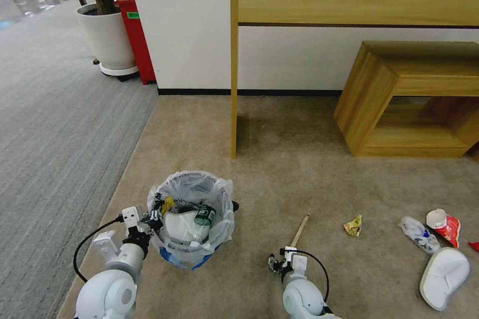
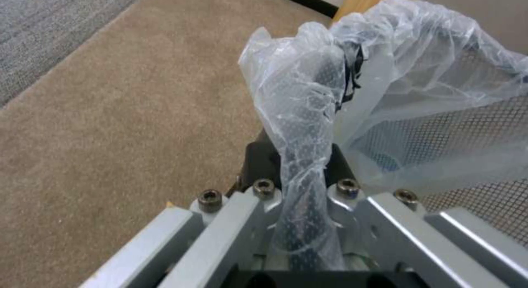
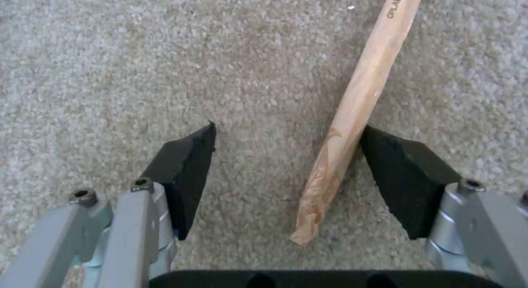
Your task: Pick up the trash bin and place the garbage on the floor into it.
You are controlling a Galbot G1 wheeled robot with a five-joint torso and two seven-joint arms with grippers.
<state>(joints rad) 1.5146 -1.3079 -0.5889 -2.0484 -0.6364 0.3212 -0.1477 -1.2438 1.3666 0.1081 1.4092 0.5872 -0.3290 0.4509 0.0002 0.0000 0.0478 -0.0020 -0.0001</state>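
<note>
Right pincer [image 3: 286,156] spread astride wooden stick [image 3: 352,114] on floor, stick hard against one pad: closing may roll it out. Left pincer [image 2: 300,189] pinching trash bin [image 1: 192,219] rim through liner: slip risk.

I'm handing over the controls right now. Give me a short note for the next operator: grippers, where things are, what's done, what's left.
Left gripper: shut on the rim of the black wire-mesh trash bin with the clear plastic liner.
Right gripper: open, low over the beige carpet, fingers either side of the wooden stick, not yet closed.
Done: bin already holds a white slipper and a bottle.
Left on the floor: stick, yellow wrapper, crushed clear plastic bottle, red and white cup, second white slipper.
</note>
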